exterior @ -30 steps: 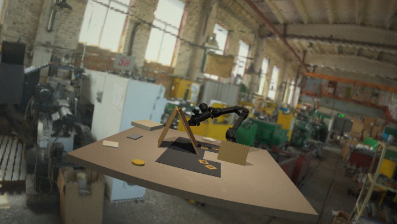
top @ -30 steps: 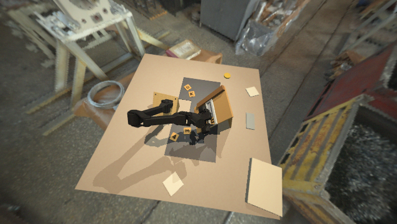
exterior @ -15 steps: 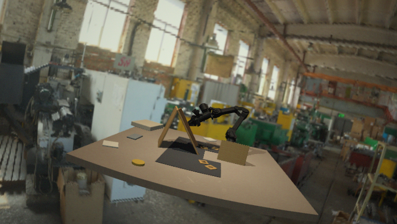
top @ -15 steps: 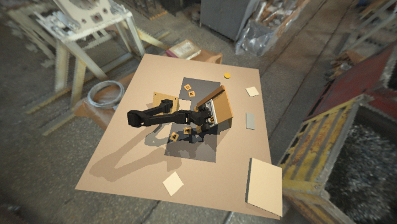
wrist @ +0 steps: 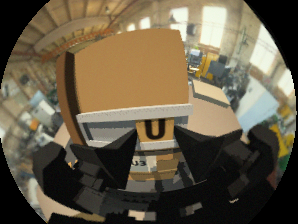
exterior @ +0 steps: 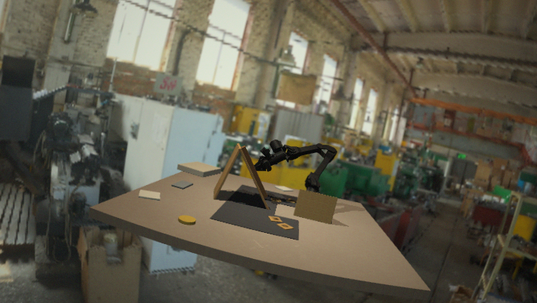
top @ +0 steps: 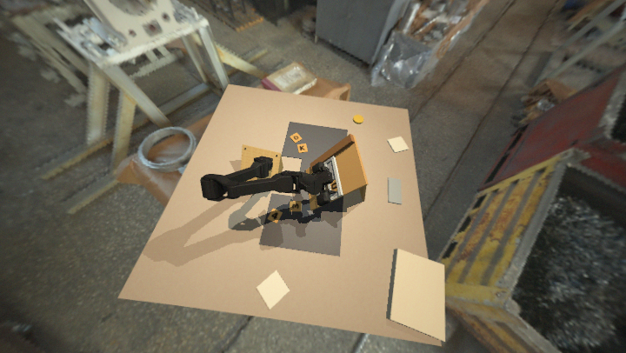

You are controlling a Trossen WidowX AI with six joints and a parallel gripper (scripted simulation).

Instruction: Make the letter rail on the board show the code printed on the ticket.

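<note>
My gripper (top: 329,180) (wrist: 154,129) is shut on the U tile (wrist: 162,131), its fingers at the tile's two sides. The tile stands upright, in line with the white rail (wrist: 135,112), right of its middle in the wrist view; a gap shows between it and the rail's left end. The rail is on the sloping orange board (top: 351,166) (wrist: 130,70). The ticket (wrist: 138,163), below the rail, shows "U3"; the rest is hidden. The D tile (top: 296,137) (exterior: 285,226) and K tile (top: 302,148) (exterior: 275,219) lie behind; the 3 tile (top: 295,206) and 4 tile (top: 275,215) lie in front.
A dark mat (top: 306,236) (exterior: 240,222) lies under the board. A perforated panel (top: 258,153) (exterior: 315,204) stands near the arm's base. A yellow disc (top: 357,119) (exterior: 186,219), a grey block (top: 394,190) and a large cream block (top: 416,293) (exterior: 198,167) are farther out.
</note>
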